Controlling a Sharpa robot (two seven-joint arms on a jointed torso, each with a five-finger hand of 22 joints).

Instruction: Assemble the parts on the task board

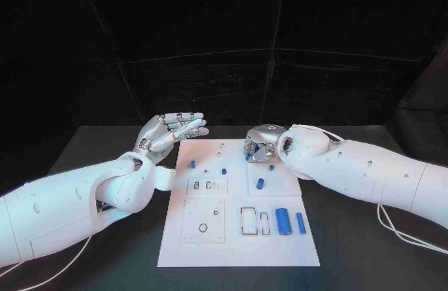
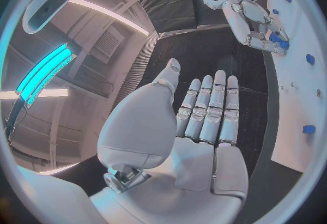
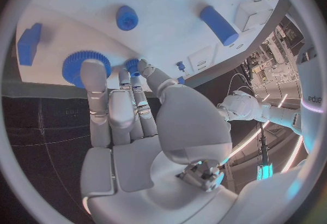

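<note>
Several parts still lie loose on the board (image 1: 238,252), including 2 cylinders (image 1: 283,221). The right hand (image 1: 262,142) fingers a gear (image 3: 85,66) at the far edge; whether it grips, I cannot tell. The left hand (image 1: 171,131) hovers empty, fingers straight.

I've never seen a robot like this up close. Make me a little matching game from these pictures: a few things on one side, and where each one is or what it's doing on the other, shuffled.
Things:
1. left hand
2. right hand
3. two blue cylinders
4. task board

Places or states:
A. lie side by side on the board's near right part
B. white plate on the black table
C. raised beside the board's far left corner, fingers straight, holding nothing
D. fingers down on small blue parts at the board's far end

Pairs: 1-C, 2-D, 3-A, 4-B
</note>
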